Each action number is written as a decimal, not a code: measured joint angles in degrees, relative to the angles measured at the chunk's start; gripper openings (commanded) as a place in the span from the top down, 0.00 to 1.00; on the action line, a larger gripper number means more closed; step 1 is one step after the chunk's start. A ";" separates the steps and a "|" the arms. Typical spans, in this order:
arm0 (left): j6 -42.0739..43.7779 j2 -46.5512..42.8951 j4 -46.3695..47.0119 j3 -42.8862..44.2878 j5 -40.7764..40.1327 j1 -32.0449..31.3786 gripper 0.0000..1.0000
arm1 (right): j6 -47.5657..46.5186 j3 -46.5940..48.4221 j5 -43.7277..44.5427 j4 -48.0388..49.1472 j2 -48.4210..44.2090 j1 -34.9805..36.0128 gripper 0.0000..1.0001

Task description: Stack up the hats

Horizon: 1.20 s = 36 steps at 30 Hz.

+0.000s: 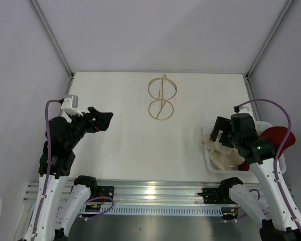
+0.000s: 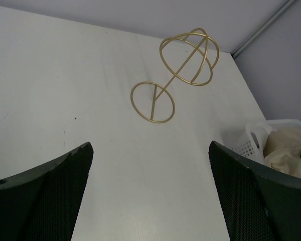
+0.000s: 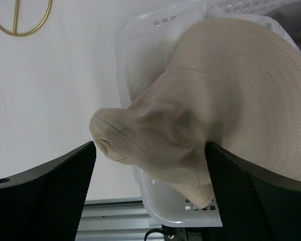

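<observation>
The cream-white hat (image 1: 221,153) lies crumpled in the white mesh basket (image 1: 280,164) at the right and hangs over its near left rim. It also shows in the right wrist view (image 3: 215,100) and the left wrist view (image 2: 287,148). The dark red hat (image 1: 277,137) lies behind it in the basket. The grey hat is hidden. My right gripper (image 1: 218,131) is open just above the cream hat, whose folded brim sits between the spread jaws (image 3: 149,144). My left gripper (image 1: 103,119) is open and empty above the table's left side (image 2: 150,144).
The gold wire-ring stand (image 1: 162,98) stands at the back middle of the table, also in the left wrist view (image 2: 185,60) and the right wrist view (image 3: 20,20). The basket's rim (image 3: 140,30) sits close to the table's right and near edges. White walls enclose the table.
</observation>
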 measured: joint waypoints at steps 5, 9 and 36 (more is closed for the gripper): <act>0.02 0.42 -0.31 0.00 0.46 0.04 0.01 | 0.17 -1.07 0.90 0.44 1.07 0.90 0.27; 0.33 0.39 -0.37 0.00 0.74 0.07 0.01 | -0.02 -1.92 0.98 1.75 4.46 1.07 0.56; 0.42 0.39 -0.37 0.00 1.29 0.11 0.01 | 2.47 21.27 -25.11 37.20 15.98 1.75 1.00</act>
